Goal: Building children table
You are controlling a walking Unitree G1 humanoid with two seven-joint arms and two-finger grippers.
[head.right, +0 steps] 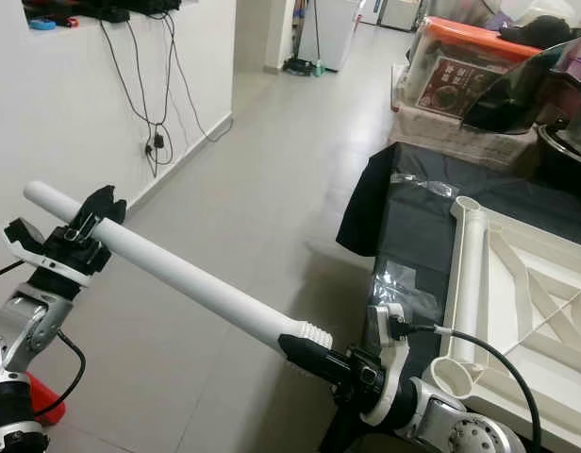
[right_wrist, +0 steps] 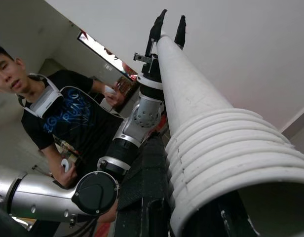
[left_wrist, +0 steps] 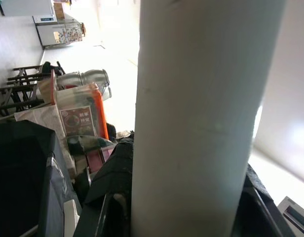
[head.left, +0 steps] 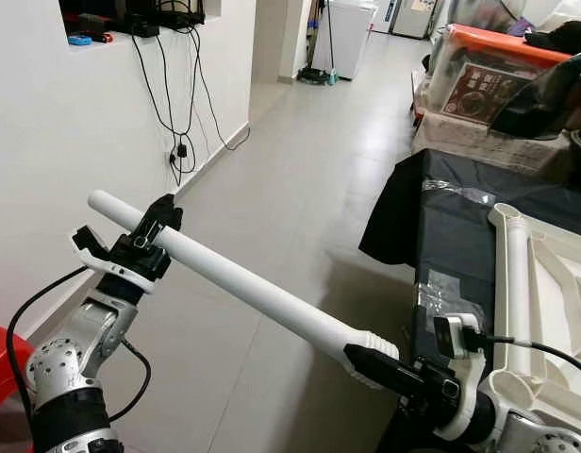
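A long white table leg (head.left: pixel 243 278) runs diagonally across the frame's centre, above the floor. The left gripper (head.left: pixel 158 226) is clamped near its plain end at left; the right gripper (head.left: pixel 390 370) is clamped at its ribbed end, lower right. The upturned white tabletop (head.right: pixel 540 283) lies on the dark counter (head.right: pixel 423 222) at right. If either clamp loosens, the leg could swing or drop. An orange-lidded bin (head.left: pixel 479 75), upper right, holds a box

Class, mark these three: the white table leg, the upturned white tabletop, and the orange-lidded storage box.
white table leg (head.left: pixel 243 281), left eye view, middle of the tube.
upturned white tabletop (head.right: pixel 517 274), right eye view, a diagonal rib.
orange-lidded storage box (head.left: pixel 493 42), left eye view, its lid.
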